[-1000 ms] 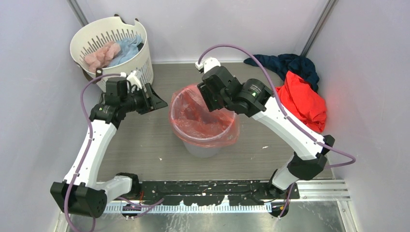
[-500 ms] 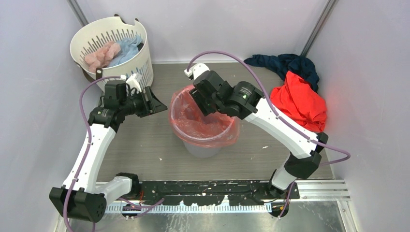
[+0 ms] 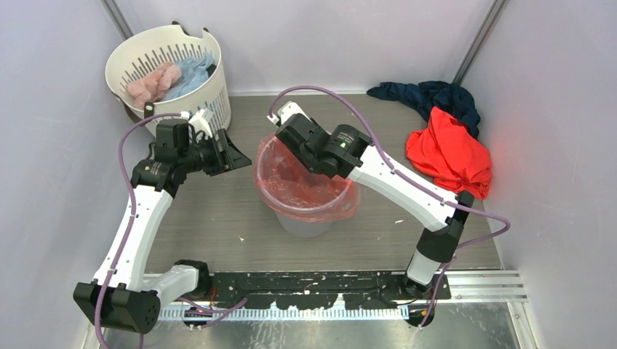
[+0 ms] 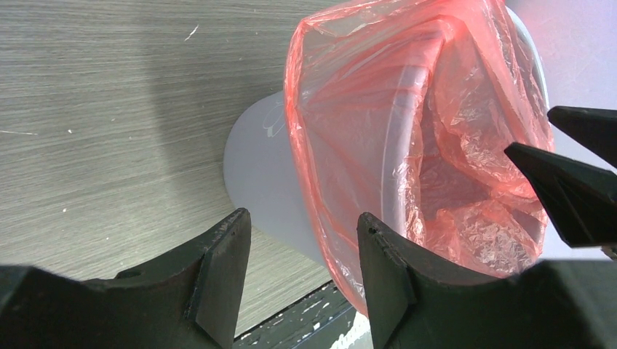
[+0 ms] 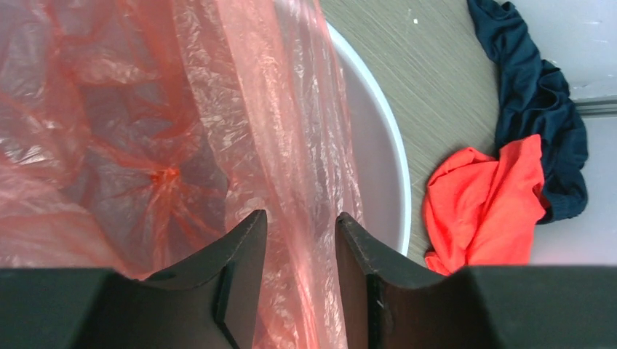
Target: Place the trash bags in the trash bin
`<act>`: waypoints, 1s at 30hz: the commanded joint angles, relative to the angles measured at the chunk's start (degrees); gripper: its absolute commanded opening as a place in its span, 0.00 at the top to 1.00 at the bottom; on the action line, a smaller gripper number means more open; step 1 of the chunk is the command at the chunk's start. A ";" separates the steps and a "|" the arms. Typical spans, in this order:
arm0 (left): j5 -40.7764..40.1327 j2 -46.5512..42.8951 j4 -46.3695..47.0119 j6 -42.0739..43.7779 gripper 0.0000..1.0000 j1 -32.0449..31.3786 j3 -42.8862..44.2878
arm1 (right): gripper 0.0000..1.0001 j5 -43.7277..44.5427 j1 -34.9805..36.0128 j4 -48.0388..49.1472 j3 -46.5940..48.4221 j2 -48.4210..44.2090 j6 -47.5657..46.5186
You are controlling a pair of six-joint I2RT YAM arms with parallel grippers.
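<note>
Translucent red-pink crinkled plastic trash bag (image 3: pixel 314 195) lining the light grey round tapered trash bin (image 3: pixel 300 227) at mid-table, its film folded outward over the near rim. The top view alone shows the white slotted laundry basket (image 3: pixel 215 93) at the far left corner, holding pale pink and light blue cloths. The left wrist view shows the bin's smooth outer wall bare below the film's hem, and the two black fingertips of the right gripper (image 4: pixel 564 156), spread, at the bin's mouth. The right wrist view alone shows the bag's gathered bottom seam inside the bin and one arc of rim with no film over it. Right gripper (image 5: pixel 300 222): jaws narrowly apart, a hanging fold of film in the gap; contact with the pads cannot be told. Left gripper (image 4: pixel 303 222): jaws wider apart, holding nothing, beside the bin and clear of it. Opaque red-orange cloth garment (image 3: pixel 450 156) and dark navy cloth (image 3: pixel 431 94) lie on the grey wood-grain table (image 3: pixel 211 211), far right
</note>
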 commanded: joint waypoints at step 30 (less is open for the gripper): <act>1.50 1.15 -0.40 1.71 0.44 0.09 3.78 | 0.94 -5.32 -18.30 8.18 -1.72 -4.47 1.35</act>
